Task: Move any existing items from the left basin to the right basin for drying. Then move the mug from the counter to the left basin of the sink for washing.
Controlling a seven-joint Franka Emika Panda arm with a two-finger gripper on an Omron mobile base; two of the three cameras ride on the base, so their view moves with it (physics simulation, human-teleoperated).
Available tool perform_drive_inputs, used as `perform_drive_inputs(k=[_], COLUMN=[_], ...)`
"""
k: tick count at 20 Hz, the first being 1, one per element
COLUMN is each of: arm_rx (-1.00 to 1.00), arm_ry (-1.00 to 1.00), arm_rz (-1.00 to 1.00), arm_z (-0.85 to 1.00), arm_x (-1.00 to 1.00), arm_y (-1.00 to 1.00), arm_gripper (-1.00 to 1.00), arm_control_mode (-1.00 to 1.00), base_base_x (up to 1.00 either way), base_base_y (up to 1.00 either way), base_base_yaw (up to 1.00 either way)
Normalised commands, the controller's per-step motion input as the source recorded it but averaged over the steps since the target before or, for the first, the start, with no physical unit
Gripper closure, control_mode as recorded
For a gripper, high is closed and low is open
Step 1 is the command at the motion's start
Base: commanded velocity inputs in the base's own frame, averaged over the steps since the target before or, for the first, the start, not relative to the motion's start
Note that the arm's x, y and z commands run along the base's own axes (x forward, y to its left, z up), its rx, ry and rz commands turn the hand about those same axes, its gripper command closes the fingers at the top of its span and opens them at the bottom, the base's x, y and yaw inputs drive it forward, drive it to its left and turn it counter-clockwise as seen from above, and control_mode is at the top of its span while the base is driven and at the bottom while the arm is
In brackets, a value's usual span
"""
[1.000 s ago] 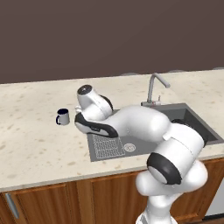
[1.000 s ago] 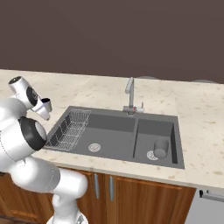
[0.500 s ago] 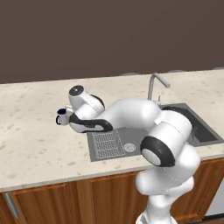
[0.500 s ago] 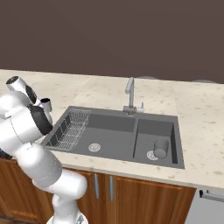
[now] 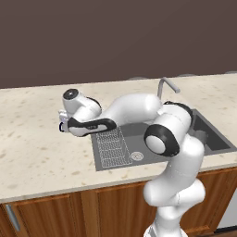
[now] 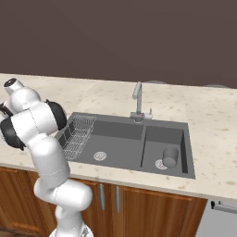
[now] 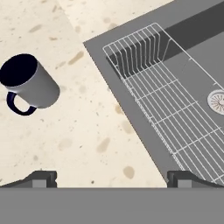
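Note:
The mug (image 7: 29,82), light grey with a dark navy inside and a side handle, stands on the beige counter (image 7: 87,131) left of the sink. My gripper (image 7: 116,178) hovers over the counter between the mug and the sink's edge, open, with nothing between its fingertips (image 7: 43,177). In the left base view the hand covers most of the mug (image 5: 61,126). The left basin (image 6: 115,136) holds a wire rack (image 6: 76,134) and a round drain (image 6: 100,156). The grey handleless cup (image 6: 170,156) rests in the right basin (image 6: 164,139).
A curved grey faucet (image 6: 137,98) rises behind the divider of the sink. My arm reaches across the left basin (image 5: 139,104) toward the counter's left part. Brown cabinets (image 6: 139,203) run below the counter's front edge.
My arm has swung left from over the left basin to the counter, bringing the hand over and beside the mug. The mug and the cup have stayed put.

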Motion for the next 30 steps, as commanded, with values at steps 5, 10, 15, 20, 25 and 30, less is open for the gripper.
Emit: perform_drive_inputs(k=[5, 10, 15, 20, 25, 30], arm_rx=[-0.02, -0.01, 0.0, 0.0, 0.0, 0.0], arm_ry=[0.0, -0.01, -0.02, -0.02, -0.08, -0.1], arm_rz=[0.04, 0.04, 0.02, 0.03, 0.05, 0.06], arm_z=[-0.07, -0.1, -0.06, -0.17, -0.19, -0.11], arm_x=[0.18, 0.11, 0.17, 0.24, 0.19, 0.16], arm_y=[0.27, 0.15, 0.2, 0.13, 0.05, 0.0], arm_gripper=[-1.0, -1.0, -1.0, -1.0, -1.0, -1.0], arm_control_mode=[-1.0, -1.0, -1.0, -1.0, -1.0, -1.0], base_base_x=[0.0, 0.0, 0.0, 0.0, 0.0, 0.0], base_base_y=[0.0, 0.0, 0.0, 0.0, 0.0, 0.0], base_base_yaw=[0.0, 0.0, 0.0, 0.0, 0.0, 0.0])
